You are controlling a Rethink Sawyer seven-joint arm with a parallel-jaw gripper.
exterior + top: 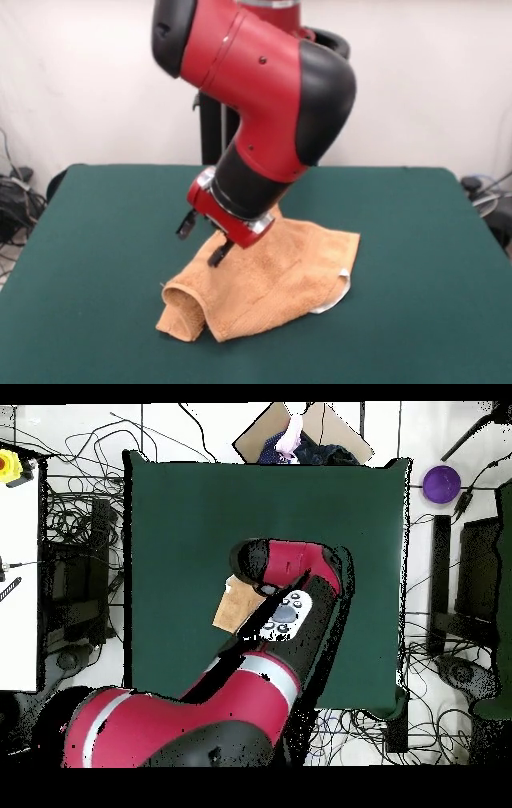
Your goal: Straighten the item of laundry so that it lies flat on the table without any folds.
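Note:
The item of laundry [276, 276], an orange-tan towel, lies crumpled near the middle of the green table [96, 240]. Its front-left end is rolled over into a thick fold [180, 308], and a white tag [342, 290] shows at its right edge. My gripper [202, 241] hangs over the towel's left part with its two black fingers spread open and nothing between them. One fingertip [216, 257] is at the cloth's surface. In the overhead view the arm covers most of the towel [234, 607], and the gripper is hidden under the arm.
The table [180, 514] reaches well past the towel on all sides. Off the table are tangled cables [70, 564], a cardboard box [300, 429] at the far edge, a purple ball [441, 482] and a yellow object [12, 466].

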